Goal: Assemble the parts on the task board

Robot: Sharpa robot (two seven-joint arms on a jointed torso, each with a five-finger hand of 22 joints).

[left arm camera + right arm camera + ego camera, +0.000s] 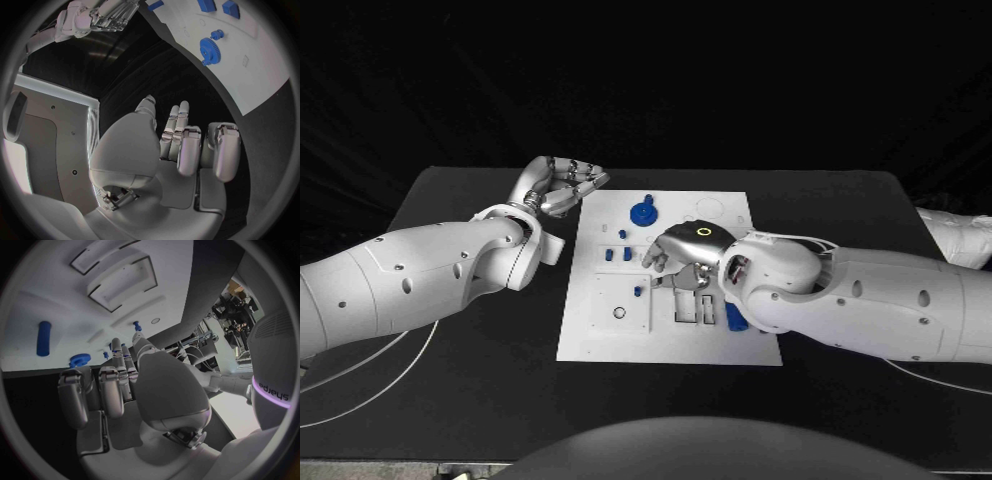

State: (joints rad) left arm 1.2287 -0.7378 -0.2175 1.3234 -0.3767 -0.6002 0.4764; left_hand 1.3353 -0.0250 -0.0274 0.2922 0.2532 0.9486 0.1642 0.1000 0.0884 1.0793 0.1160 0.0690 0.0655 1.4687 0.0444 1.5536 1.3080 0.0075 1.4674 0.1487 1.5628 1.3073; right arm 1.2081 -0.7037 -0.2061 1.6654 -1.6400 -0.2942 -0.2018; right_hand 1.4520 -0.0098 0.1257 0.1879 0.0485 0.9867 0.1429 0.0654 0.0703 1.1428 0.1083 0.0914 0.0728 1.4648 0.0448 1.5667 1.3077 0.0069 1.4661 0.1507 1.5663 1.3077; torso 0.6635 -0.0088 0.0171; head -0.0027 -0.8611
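The white task board lies in the middle of the table. A blue gear stands near its far edge, with small blue parts in front of it and one blue piece by the rectangular recesses. My right hand hovers over the board's middle, fingers curled downward. In the right wrist view a small blue peg shows at the tips of that hand; whether it is pinched I cannot tell. My left hand is off the board's far left corner, fingers curled in on nothing.
A black ring sits on the board's near left panel. A blue cylinder lies on the board just in front of my right wrist, nearer to me. Bare black table surrounds the board on all sides.
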